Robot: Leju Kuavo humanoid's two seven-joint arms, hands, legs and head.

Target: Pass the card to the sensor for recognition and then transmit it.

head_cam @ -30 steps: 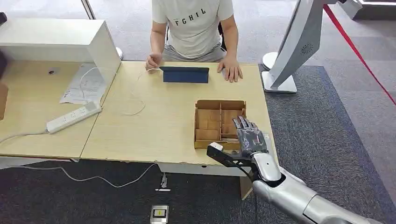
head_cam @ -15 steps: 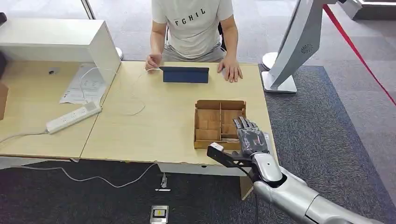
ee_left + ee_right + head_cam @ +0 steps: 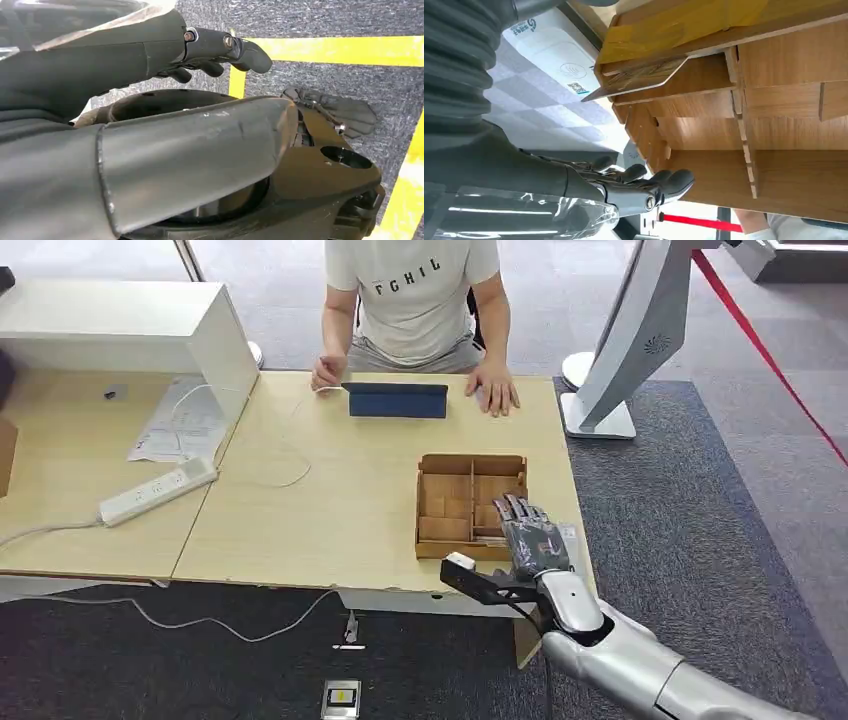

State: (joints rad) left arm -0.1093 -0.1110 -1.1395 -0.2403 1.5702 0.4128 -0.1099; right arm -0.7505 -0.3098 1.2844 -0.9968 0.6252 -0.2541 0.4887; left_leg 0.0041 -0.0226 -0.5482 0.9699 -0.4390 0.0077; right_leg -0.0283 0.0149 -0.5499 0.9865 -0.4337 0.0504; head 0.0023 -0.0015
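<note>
- Our silver right arm reaches in over the near right corner of the light wooden table (image 3: 320, 500), its dark-fingered right hand (image 3: 530, 536) stretched flat, fingers apart and holding nothing, above the near right part of the brown compartmented cardboard box (image 3: 445, 475).
- In the right wrist view the right hand's fingers (image 3: 659, 182) lie extended alongside the box's wooden dividers; they touch nothing that we can make out.
- The task's thin patterned card (image 3: 636, 80) leans at a tilt inside an end compartment of the box, one edge propped against the compartment wall, apart from the fingers.
- Just beside the box, a white flat sensor pad with a contactless symbol and a small code square (image 3: 556, 62) lies on the table.
- Our left hand (image 3: 210, 50) hangs over grey carpet crossed by yellow floor tape (image 3: 345, 50); its fingers are extended and we see nothing in them.
- Across the table a person in a pale printed T-shirt (image 3: 415, 295) sits with both hands resting on the tabletop, either side of a dark blue folded tablet case (image 3: 397, 400).
- On the left, a white power strip (image 3: 157, 491) lies near a sheet of printed paper (image 3: 180, 425) and a white box-shaped cabinet (image 3: 130, 330).
- A white floor-standing display stand (image 3: 630, 340) rises from the carpet to the right of the table, with a red barrier strap (image 3: 770, 360) running behind it.
</note>
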